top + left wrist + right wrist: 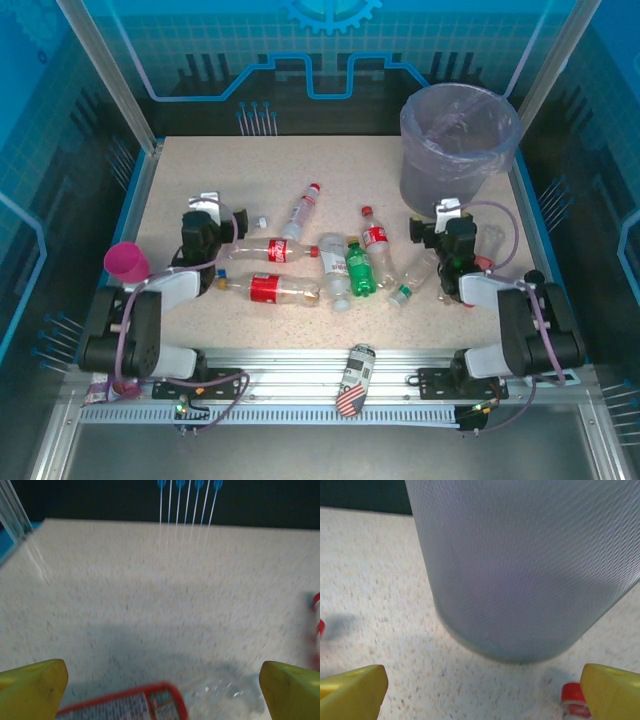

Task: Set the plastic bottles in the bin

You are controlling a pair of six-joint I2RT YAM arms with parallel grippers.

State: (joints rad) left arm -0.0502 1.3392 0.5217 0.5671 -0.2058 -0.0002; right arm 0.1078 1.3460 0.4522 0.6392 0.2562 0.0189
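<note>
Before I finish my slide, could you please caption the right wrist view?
Open right gripper facing the grey bin, a red-capped bottle by one finger.

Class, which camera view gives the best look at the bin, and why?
The top external view: the bin stands whole there, its open mouth and lavender bag liner visible, at the table's far right corner. The right wrist view gives a blurred close-up of its grey lower wall.
</note>
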